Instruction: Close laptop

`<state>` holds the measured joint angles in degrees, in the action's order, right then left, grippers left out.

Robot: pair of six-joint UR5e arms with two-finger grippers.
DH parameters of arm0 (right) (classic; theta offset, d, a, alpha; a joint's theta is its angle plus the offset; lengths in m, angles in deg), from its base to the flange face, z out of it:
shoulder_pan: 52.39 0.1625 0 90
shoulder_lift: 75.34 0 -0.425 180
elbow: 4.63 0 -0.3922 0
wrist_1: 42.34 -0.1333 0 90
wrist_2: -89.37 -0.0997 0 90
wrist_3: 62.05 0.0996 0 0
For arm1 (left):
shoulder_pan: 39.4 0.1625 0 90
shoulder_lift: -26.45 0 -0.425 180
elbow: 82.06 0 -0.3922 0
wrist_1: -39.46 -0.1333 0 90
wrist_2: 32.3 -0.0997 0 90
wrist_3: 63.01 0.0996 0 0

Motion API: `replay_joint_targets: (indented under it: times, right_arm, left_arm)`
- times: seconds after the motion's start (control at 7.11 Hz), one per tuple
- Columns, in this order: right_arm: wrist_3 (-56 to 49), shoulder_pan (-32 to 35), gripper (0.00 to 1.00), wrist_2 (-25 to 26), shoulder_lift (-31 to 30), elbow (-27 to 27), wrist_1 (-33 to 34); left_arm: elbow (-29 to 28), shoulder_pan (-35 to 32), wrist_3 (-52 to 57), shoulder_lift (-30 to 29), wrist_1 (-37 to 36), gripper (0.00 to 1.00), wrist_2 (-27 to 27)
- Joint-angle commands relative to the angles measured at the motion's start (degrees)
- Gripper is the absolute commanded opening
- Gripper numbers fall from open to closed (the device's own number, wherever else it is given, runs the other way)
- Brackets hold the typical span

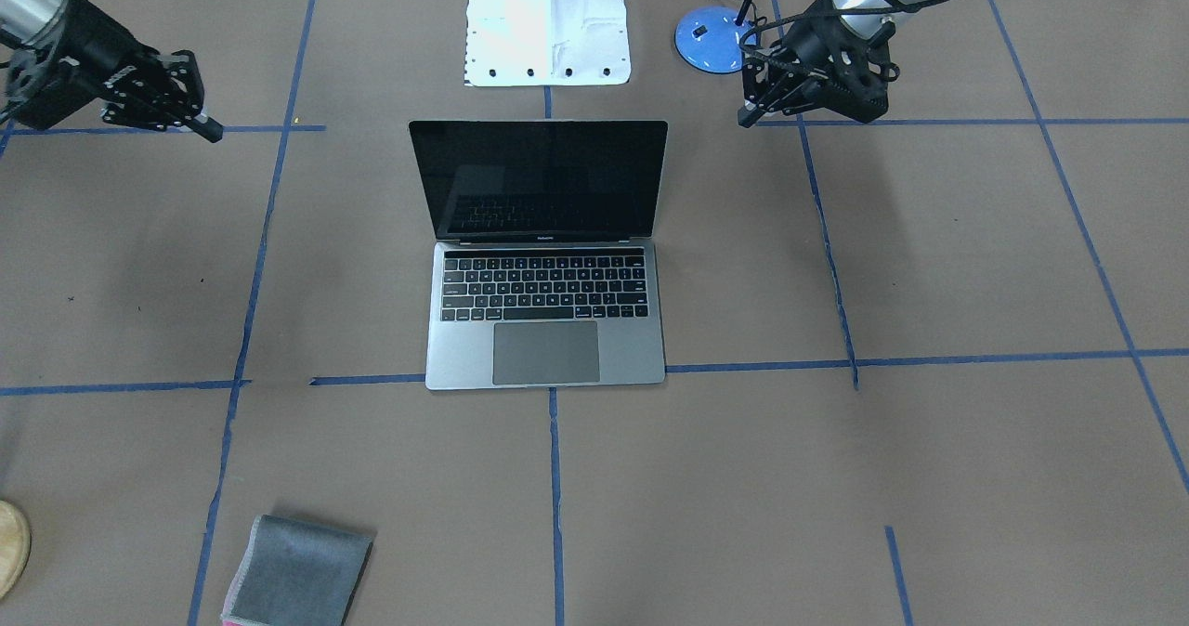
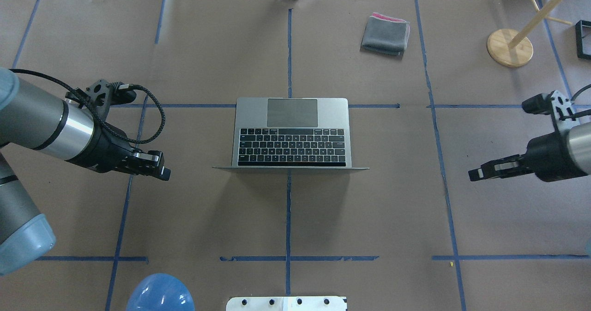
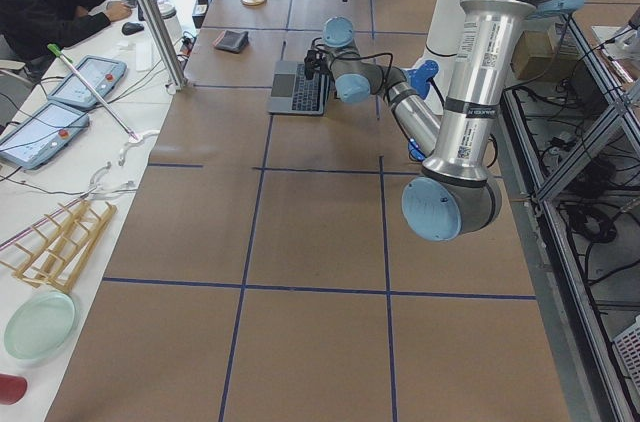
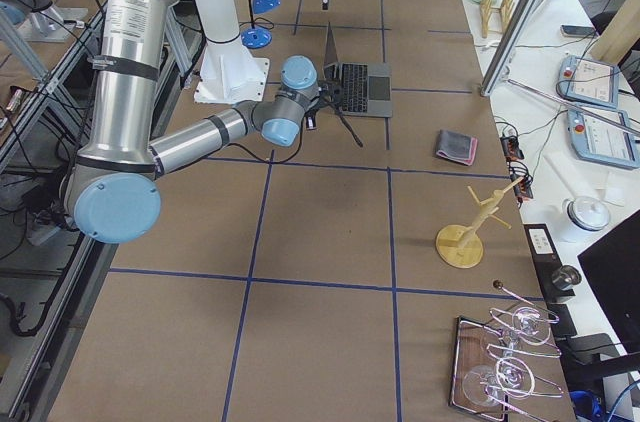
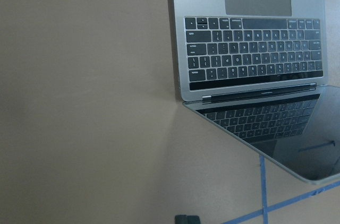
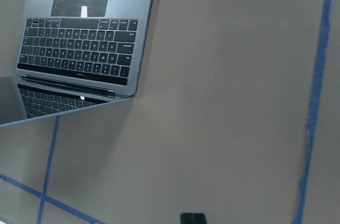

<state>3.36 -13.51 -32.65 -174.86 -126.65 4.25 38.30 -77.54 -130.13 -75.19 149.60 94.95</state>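
Laptop [image 2: 292, 135] open mid-table (lid approx upright), left hand [image 2: 163, 173] & right hand [image 2: 473, 174] closed, well apart from it.

Brown-papered table [image 2: 208, 218] with blue tape grid [image 2: 288, 209], white bench [image 3: 50, 204] alongside

Grey cloth [image 2: 385, 35]; blue lamp [image 1: 708, 32]; wooden stand [image 2: 509, 48]
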Motion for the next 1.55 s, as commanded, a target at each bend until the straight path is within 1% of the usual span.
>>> replay_joint_targets:
  times: [0.0, 0.14, 0.28, 0.42, 0.56, 0.84, 0.98, 1.12, 1.41]
  right_arm:
    - [6.55, -10.97, 0.0, 11.41, 3.61, -1.47, 0.09]
    - [7.17, -13.71, 0.0, 14.67, 4.76, -1.47, 0.17]
    - [7.18, -15.56, 0.0, 16.7, 6.25, -1.21, 0.7]
    - [7.62, -17.24, 0.0, 18.9, 8.26, -0.43, 0.88]
    - [9.1, -18.04, 0.0, 19.62, 10.29, 0.45, 0.97]
    - [10.17, -21.81, 0.0, 25.05, 12.66, 0.72, 1.75]
    - [10.17, -21.82, 0.0, 26.38, 14.85, 0.72, 3.93]
    - [10.17, -21.74, 0.0, 28.05, 17.14, 0.99, 4.39]
    - [10.17, -21.74, 0.0, 30.25, 17.42, 1.51, 4.48]
  left_arm:
    - [-0.04, 2.54, -0.73, -0.66, -0.01, 0.01, -1.12]
    - [-0.04, 4.46, -0.73, -1.18, -0.01, 0.01, -1.12]
    - [-0.13, 6.83, -0.73, -2.06, -0.18, 0.02, -1.21]
    - [-0.56, 7.9, -0.73, -3.03, -0.19, 0.02, -1.21]
    - [-0.92, 8.69, -0.73, -4.17, -0.36, 0.02, -1.21]
    - [-0.92, 8.96, -0.82, -4.53, -0.36, 0.02, -1.12]
    - [-1.09, 9.05, -0.82, -5.05, -0.54, 0.02, -1.12]
    - [-1.1, 9.05, -0.82, -5.23, -0.45, 0.02, -1.12]
    - [-2.14, 9.31, -0.82, -7.16, -0.62, 0.02, -1.04]
